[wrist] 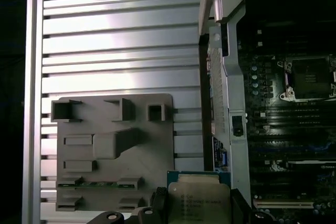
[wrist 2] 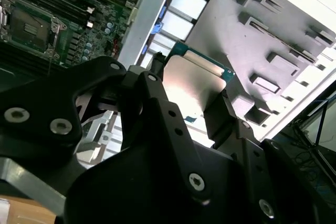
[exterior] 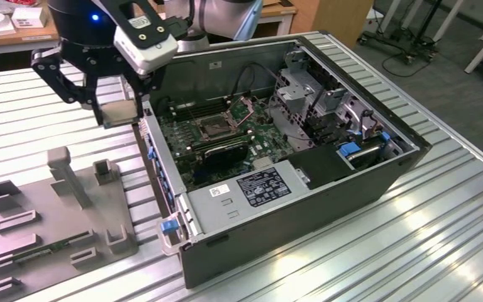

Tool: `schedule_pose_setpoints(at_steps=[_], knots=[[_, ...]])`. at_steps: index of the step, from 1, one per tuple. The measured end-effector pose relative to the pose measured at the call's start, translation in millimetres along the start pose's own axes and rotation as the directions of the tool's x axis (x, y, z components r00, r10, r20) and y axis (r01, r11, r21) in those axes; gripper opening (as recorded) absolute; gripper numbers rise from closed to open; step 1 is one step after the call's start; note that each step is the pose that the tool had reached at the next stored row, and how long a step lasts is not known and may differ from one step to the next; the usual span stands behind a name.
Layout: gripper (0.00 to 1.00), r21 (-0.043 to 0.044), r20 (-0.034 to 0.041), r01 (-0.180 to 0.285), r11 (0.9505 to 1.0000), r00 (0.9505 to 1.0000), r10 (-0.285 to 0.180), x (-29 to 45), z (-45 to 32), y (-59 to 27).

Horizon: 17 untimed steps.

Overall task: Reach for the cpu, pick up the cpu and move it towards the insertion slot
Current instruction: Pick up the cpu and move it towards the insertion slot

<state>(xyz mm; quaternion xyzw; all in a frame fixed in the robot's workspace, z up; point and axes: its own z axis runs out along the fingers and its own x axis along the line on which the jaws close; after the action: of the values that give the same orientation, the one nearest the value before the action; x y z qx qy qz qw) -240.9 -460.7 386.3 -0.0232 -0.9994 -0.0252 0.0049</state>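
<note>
My gripper (exterior: 121, 108) is shut on the cpu (exterior: 119, 116), a thin square chip with a silvery top and a green edge. It hangs in the air over the slatted table, just outside the open computer case's wall on the exterior view's left. The black fingers (wrist 2: 152, 85) clamp two opposite edges of the cpu (wrist 2: 195, 82), and the chip (wrist: 199, 199) is seen from above in the first wrist view. The insertion slot (exterior: 216, 128) is a metal-framed square socket with a dark centre on the green board inside the case, also in both wrist views (wrist 2: 29, 24) (wrist: 310, 77).
The open computer case (exterior: 309, 189) lies on its side on the ribbed aluminium table (exterior: 40, 126). A grey moulded fixture (exterior: 57, 214) with pockets and a green memory stick (wrist: 97, 183) sits on the exterior view's left. Drive cages and cables (exterior: 317, 107) stand beyond the slot.
</note>
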Motion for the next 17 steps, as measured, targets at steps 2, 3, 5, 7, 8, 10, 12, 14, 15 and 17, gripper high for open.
schedule_pose_setpoints(at_steps=[2,3,5,7,8,10,12,14,15,17], knots=[[0.55,0.0000,-0.0001,0.000,1.0000,1.0000,0.000,-4.6,0.0,0.2],[0.55,0.0000,0.0000,0.000,1.0000,1.0000,0.000,-6.9,0.0,0.3],[0.55,-0.0001,0.0000,0.000,1.0000,1.0000,0.000,-11.4,0.0,0.5],[0.55,-0.0002,0.0000,0.000,1.0000,1.0000,0.000,-15.4,0.0,0.7],[0.55,-0.0002,-0.0001,0.000,1.0000,1.0000,0.000,-17.3,0.0,0.8],[0.55,-0.0002,-0.0001,0.000,1.0000,1.0000,0.000,-21.2,0.1,1.0],[0.55,-0.0002,-0.0001,0.000,1.0000,1.0000,0.000,-25.0,0.1,1.2],[0.55,-0.0002,0.0000,0.000,1.0000,1.0000,0.000,-28.2,0.1,1.5],[0.55,-0.0001,0.0000,0.000,1.0000,1.0000,0.000,-28.8,0.2,2.0],[0.55,-0.0001,0.0000,0.000,1.0000,1.0000,0.000,-29.5,0.4,3.8]])
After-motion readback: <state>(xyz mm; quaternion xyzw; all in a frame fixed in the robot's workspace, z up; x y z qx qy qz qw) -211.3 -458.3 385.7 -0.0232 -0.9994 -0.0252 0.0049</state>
